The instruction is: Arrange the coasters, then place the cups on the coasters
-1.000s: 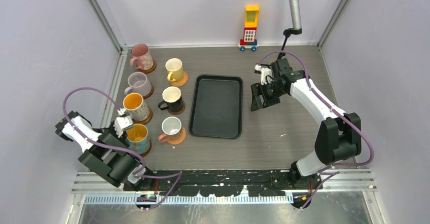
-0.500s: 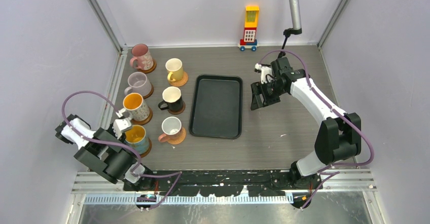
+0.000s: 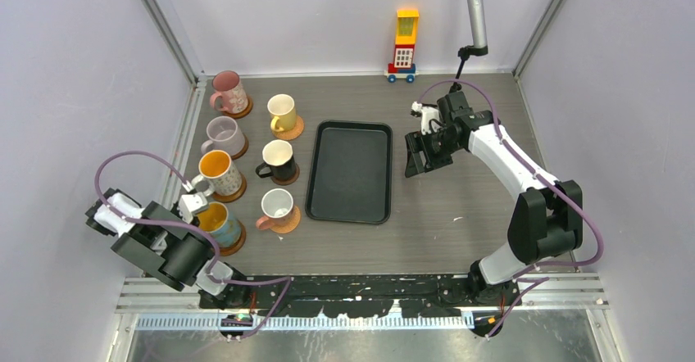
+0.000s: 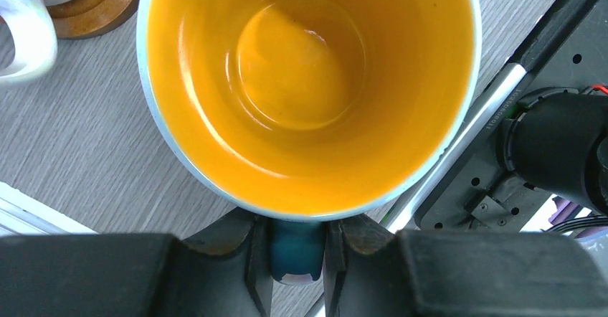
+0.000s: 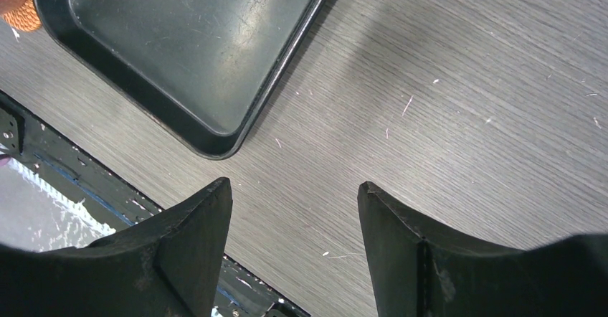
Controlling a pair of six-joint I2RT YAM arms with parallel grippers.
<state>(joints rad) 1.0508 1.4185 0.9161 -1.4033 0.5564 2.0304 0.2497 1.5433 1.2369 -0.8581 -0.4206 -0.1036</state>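
Several cups stand on brown coasters in two columns at the left. The blue cup (image 3: 220, 221) with the orange inside (image 4: 308, 80) sits on the nearest coaster (image 3: 235, 243). My left gripper (image 3: 198, 207) (image 4: 296, 225) is shut on its blue handle (image 4: 297, 249) from the left side. Behind it stand the orange-inside cup (image 3: 217, 169), the lilac cup (image 3: 223, 135) and the pink cup (image 3: 229, 92). The second column holds the pale yellow (image 3: 282, 110), black (image 3: 278, 159) and white (image 3: 276, 206) cups. My right gripper (image 3: 414, 156) (image 5: 295, 195) hangs open over bare table, holding nothing.
A black rectangular tray (image 3: 350, 212) (image 5: 136, 91) lies mid-table, between the cups and my right gripper. A yellow-red toy block tower (image 3: 404, 44) stands at the back wall. A grey pole (image 3: 474, 10) rises at the back right. The left wall's rail (image 3: 182, 157) runs close beside the cups.
My left arm's elbow has swung left and slightly away from the near edge, while its gripper stays on the blue cup's handle. The right gripper has barely moved.
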